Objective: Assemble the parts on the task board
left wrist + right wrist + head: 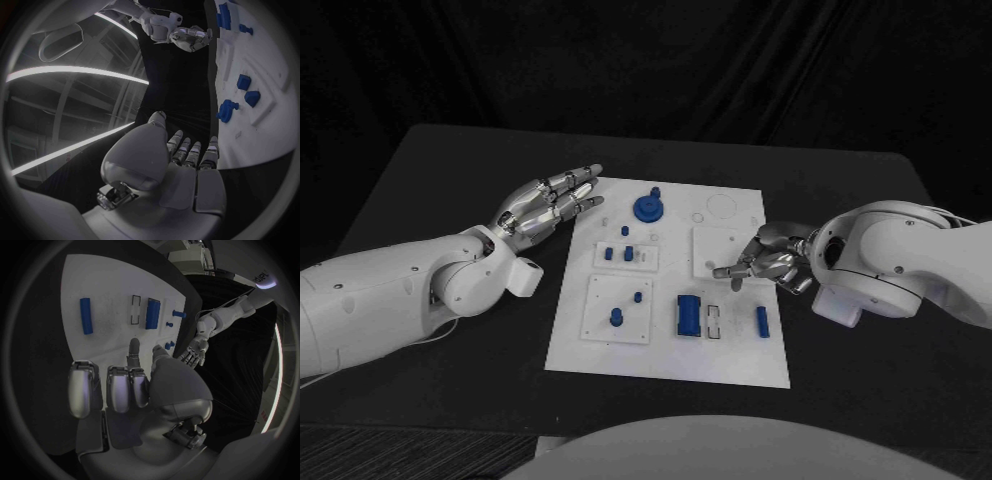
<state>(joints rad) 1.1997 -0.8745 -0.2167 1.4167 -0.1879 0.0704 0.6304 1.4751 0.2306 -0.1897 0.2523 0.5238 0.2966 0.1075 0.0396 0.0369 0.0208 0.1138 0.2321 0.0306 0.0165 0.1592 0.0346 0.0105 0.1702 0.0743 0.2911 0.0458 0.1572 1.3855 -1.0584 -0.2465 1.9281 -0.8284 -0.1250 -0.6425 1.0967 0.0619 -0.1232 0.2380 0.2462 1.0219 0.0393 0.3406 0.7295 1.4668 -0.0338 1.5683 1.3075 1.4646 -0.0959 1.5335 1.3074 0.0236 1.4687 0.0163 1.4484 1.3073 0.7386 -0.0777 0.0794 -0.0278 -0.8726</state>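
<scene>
Black table [444,180] bears the task board [733,360]; left hand [553,200] spread empty, right hand [769,265] curled empty.

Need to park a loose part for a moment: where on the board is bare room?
The task board has a bare strip along its near edge, below the blue block and thin blue bar. The square plate by the right hand is bare too. The left column is crowded with small blue pegs; the left hand hangs beside it.
</scene>
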